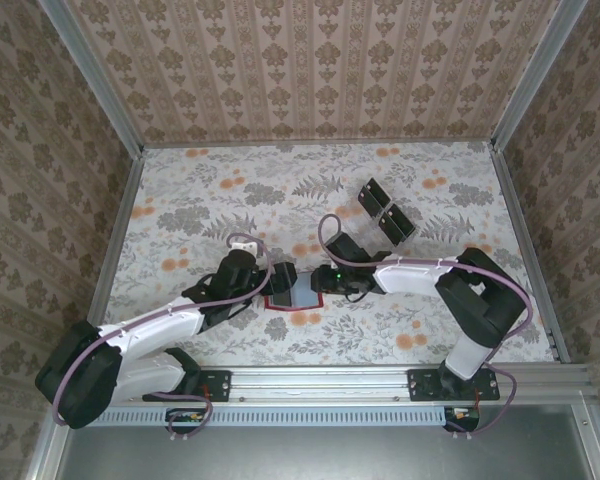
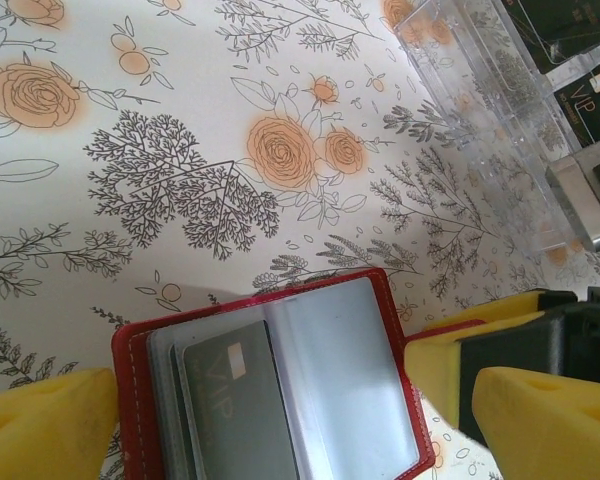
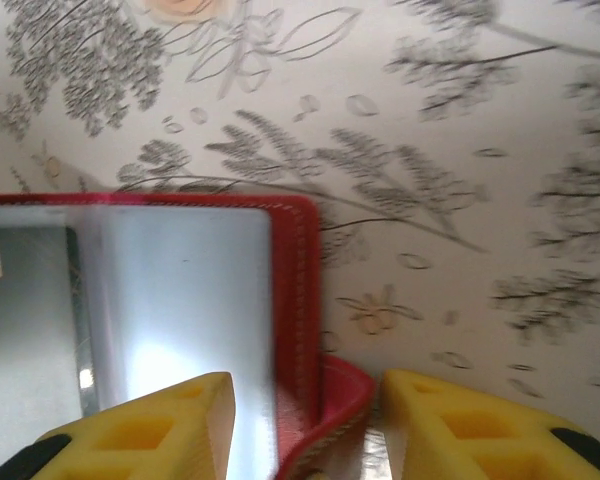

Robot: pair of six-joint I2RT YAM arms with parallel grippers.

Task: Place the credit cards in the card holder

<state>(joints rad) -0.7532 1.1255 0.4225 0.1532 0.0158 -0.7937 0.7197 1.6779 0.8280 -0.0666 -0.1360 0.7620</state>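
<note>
Toward 6 o'clock from centre, card holder [image 1: 292,297] lies open, one card [image 2: 235,420] already in its sleeve. Left gripper [image 2: 295,425] is spread wide, straddling it, likely to steady it. Right gripper [image 3: 305,425] is part-open around the red cover edge at 3 o'clock, not visibly clamped. Other credit cards [image 1: 385,210] sit in clear tray [image 2: 480,100] at 1 o'clock. Both arms reach low and inward.

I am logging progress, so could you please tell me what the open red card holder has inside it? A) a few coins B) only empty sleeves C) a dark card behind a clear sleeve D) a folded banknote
C: in the left wrist view the card holder lies open on the table, and a dark card marked VIP sits behind one of its clear sleeves.
</note>
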